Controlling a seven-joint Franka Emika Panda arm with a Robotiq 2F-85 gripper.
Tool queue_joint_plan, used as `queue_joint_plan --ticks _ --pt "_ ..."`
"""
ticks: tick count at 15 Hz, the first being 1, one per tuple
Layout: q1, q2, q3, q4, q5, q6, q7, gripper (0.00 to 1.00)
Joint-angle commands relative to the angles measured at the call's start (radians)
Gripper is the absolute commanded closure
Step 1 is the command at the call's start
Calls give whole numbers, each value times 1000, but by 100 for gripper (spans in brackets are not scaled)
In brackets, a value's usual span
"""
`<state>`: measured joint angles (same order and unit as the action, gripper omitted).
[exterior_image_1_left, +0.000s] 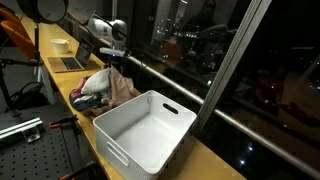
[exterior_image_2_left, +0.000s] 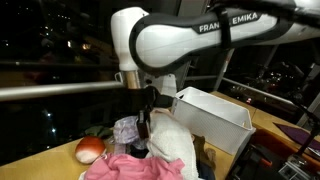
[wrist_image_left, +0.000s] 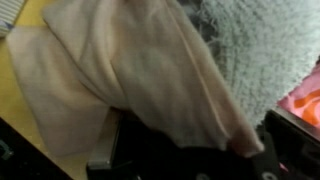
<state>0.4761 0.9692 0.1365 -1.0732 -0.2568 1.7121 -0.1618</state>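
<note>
Dark window glass with city lights runs behind the long wooden worktop (exterior_image_1_left: 58, 82), where the beige cloth (wrist_image_left: 130, 70) lies on top of a clothes pile (exterior_image_1_left: 95, 92) and the gripper (exterior_image_1_left: 118, 60) is clamped together on a fold of it. Seen from the pile in an exterior view, the white bin (exterior_image_1_left: 140, 125) stands at about five o'clock and a laptop (exterior_image_1_left: 72, 60) at about ten o'clock. I judge that the grasping step looks complete. A next move would ask for a slow, straight lift, so that the grey towel (wrist_image_left: 260, 50) touching the cloth is not dragged along.

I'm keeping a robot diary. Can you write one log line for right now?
gripper: shut on beige cloth | beige cloth: hangs down onto clothes pile | white bin: next to clothes pile
</note>
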Motion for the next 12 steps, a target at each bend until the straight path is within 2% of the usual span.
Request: queue_joint_plan --ticks 1,8,9,12 --pt "-21 -203 -40 -163 -28 -61 32 100" --pt "-82 -505 -126 -361 -72 -125 6 100" --pt "-125 -541 -93 -373 -103 -152 11 100" --pt "-186 -648 -96 -409 -152 -216 -19 100"
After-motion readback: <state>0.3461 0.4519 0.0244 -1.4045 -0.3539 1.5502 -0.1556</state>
